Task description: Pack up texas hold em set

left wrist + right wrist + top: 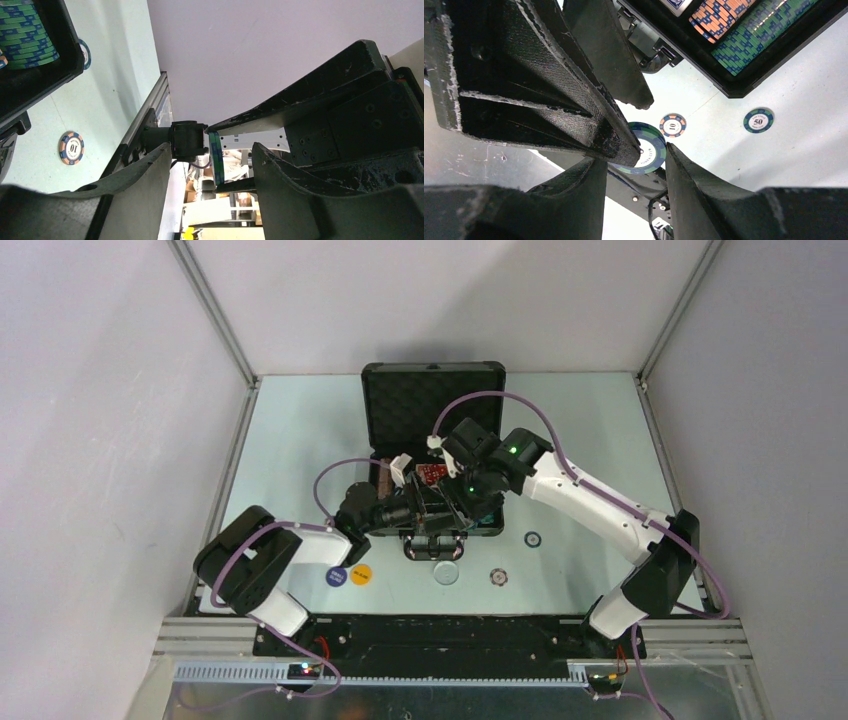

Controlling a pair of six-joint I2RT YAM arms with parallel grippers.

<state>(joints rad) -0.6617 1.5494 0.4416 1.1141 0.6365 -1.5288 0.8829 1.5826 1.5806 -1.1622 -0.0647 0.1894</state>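
Nearest your arm bases, on the table (300, 440): a blue button (336, 577) and a yellow button (360, 574) lie side by side. To their right, a pale disc (446, 573) sits just in front of the case's handle (432, 552). Right of that, the 10 chip (673, 125) and the 50 chip (758, 120) lie flat, apart from each other.

Mid-field: both claws meet over the front of the case (490, 528).
- Your right gripper (636, 157) pinches a stack of two green-and-blue chips (649, 150) by its rim, jaws at a middling spread.
- Your left gripper (211, 150) straddles that same stack, one finger to each face. There is a gap on both sides, so the jaws are apart and grip nothing.

Inside the case base, a row of orange chips (719, 12) and a row of green chips (764, 25) stand on edge.

Farthest: the lid (433, 400) is thrown open at the back, its egg-crate foam facing you.
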